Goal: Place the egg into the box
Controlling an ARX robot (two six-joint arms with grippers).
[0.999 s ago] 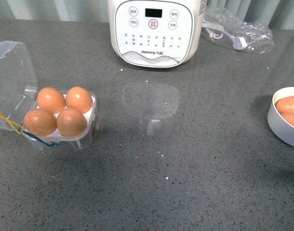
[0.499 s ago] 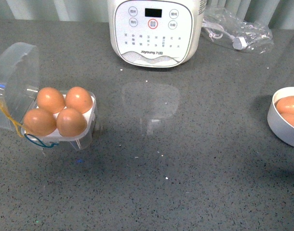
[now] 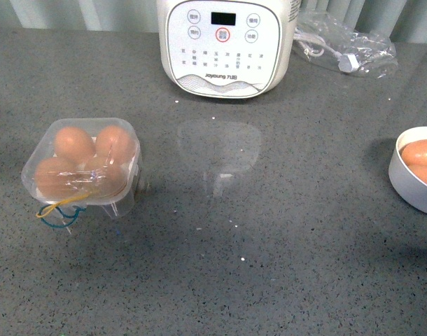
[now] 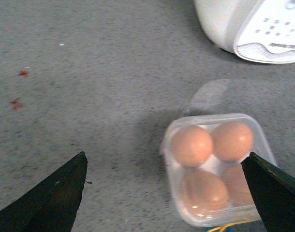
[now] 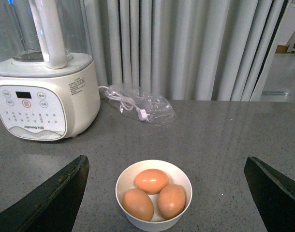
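Observation:
The box sits on the grey counter at the left with its clear lid down over brown eggs, one in each cell. Yellow and blue strings trail from its front. In the left wrist view the closed box lies between my left gripper's open fingers, below them and apart; the gripper holds nothing. My right gripper is open and empty, hovering over a white bowl with three more brown eggs. Neither gripper shows in the front view.
A white cooker with buttons stands at the back centre, also in the left wrist view and the right wrist view. A clear plastic bag with a cable lies at the back right. The bowl sits at the right edge.
The box's lid has swung from open at the left to shut over the eggs. The strings now hang at the front of the box.

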